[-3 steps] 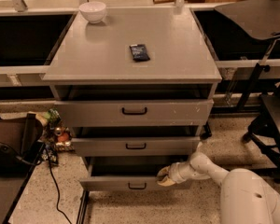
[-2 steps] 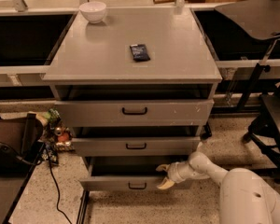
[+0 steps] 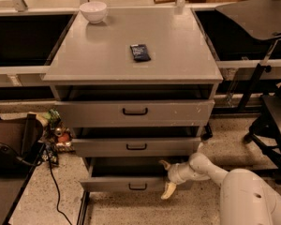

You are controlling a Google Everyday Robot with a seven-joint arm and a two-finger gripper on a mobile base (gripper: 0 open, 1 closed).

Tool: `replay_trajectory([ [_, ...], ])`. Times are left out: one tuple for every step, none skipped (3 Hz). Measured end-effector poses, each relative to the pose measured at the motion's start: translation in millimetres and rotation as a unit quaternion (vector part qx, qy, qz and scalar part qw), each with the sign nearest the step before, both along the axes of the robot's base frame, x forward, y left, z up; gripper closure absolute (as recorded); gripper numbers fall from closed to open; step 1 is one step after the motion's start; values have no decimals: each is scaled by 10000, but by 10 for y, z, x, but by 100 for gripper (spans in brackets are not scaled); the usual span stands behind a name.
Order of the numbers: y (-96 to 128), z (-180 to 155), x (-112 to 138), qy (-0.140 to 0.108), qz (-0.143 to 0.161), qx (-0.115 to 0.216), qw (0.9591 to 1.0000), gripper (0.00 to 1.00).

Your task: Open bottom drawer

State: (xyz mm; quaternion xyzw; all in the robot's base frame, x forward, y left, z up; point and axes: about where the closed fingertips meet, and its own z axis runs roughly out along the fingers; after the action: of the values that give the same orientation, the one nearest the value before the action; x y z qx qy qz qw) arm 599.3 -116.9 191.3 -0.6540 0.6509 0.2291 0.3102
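Grey metal bottom drawer, lowest of three in the cabinet, stands pulled partly out, with the white gripper at its right end, fingers spread apart and holding nothing.

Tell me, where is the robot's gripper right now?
The gripper is low in the camera view, right of centre. It is at the right part of the bottom drawer front, just below the middle drawer.
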Motion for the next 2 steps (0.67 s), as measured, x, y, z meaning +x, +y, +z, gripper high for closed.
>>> replay_trajectory([
  [46,-88,-301,279,304,-148,9990,0],
  [60,-167,-632,577,542,-307,9964,0],
])
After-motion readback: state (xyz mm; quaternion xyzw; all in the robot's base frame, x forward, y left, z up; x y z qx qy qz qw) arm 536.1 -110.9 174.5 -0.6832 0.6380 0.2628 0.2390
